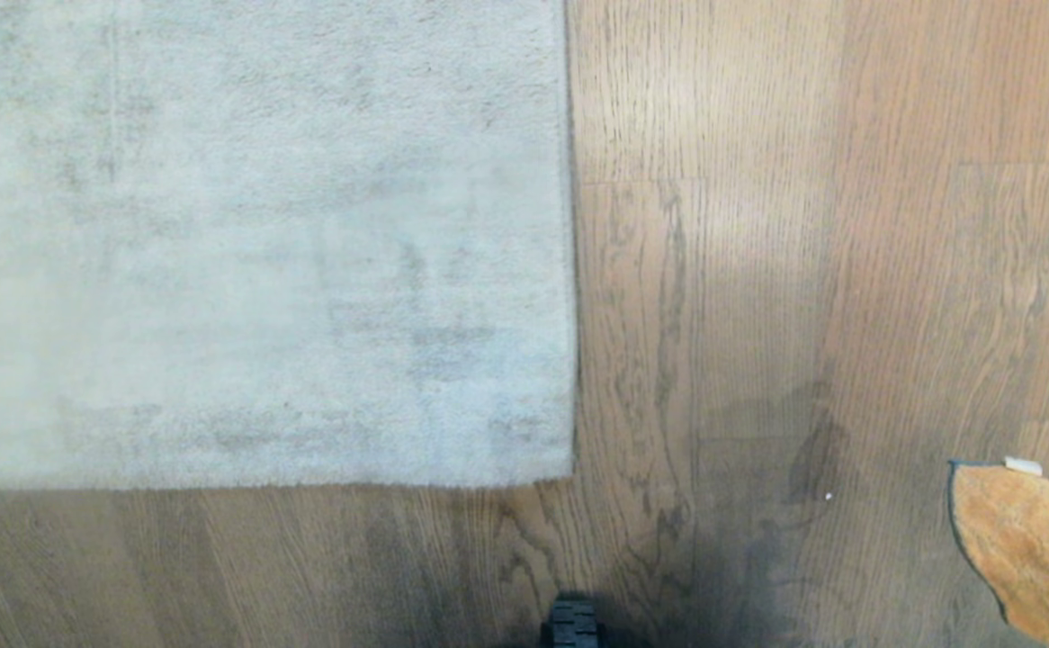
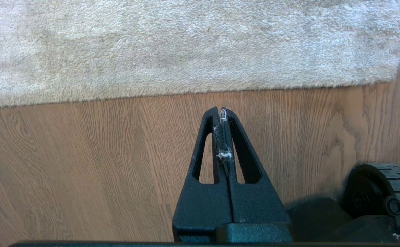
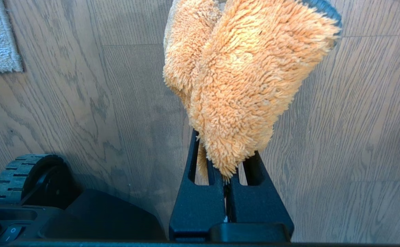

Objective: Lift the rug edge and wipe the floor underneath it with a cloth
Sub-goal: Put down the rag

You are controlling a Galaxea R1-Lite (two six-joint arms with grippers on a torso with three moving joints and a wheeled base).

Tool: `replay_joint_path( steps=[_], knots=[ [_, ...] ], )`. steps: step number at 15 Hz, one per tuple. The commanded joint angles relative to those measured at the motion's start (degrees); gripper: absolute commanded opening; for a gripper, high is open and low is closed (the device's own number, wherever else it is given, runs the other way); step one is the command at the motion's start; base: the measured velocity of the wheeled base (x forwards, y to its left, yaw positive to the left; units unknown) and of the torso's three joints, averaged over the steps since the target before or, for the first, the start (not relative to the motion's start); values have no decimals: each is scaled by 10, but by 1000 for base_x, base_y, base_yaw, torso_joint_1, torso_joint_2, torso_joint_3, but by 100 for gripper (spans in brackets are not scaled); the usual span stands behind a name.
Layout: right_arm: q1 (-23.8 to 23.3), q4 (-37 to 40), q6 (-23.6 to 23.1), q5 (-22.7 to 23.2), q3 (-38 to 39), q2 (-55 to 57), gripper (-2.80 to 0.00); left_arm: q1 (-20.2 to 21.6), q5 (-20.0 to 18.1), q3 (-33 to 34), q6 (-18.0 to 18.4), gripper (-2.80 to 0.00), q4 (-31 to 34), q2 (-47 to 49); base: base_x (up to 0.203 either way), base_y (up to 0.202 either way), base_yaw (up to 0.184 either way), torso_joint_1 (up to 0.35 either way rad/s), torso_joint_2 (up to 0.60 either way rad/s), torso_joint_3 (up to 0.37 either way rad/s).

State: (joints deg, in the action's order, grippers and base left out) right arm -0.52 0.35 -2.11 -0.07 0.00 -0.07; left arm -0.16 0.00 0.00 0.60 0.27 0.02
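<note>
Right claw [image 3: 226,164]: nearest the right wrist camera; its black fingers are pinched together on the cloth [image 3: 241,79], hanging above bare floor [image 3: 351,144].
Cloth: shaggy orange, folded over itself, dark trim at its far end; it stands out past the fingertips and hides them. In the head view it shows at the lower right edge [image 1: 1028,549], with a small white tag on its upper corner, well apart from the rug.
Left claw [image 2: 221,111]: fingers pressed fully together, holding nothing; wisps of pale lint cling along the seam between them. It hangs over bare floor [image 2: 83,154], its tips pointing toward the rug edge [image 2: 186,92] and short of it.
Rug edge: straight, lying flat on the floor. In the head view the rug [image 1: 255,234] fills the upper left, its square corner [image 1: 571,475] near the middle of the picture.
Rug: pale grey-beige, short pile, with faint darker smudges.
Floor: brown wood planks with dark wavy grain [image 1: 758,270], running around the near and right sides of the rug; a shadow falls across the lower middle.
Wheel [image 1: 573,625]: black ribbed tread at the bottom edge of the head view; also seen beside each claw in the wrist views [image 2: 388,185] [image 3: 25,175].
</note>
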Motion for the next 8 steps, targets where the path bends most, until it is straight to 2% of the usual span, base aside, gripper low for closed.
replay_joint_path(
  steps=[1, 8],
  knots=[
    [0, 0, 0, 0, 0, 1, -280, 0, 0, 0, 0, -280, 0, 0, 0, 0, 0, 0, 0, 0],
    [0, 0, 0, 0, 0, 1, -280, 0, 1, 0, 0, -280, 0, 0, 0, 0, 0, 0, 0, 0]
  ],
)
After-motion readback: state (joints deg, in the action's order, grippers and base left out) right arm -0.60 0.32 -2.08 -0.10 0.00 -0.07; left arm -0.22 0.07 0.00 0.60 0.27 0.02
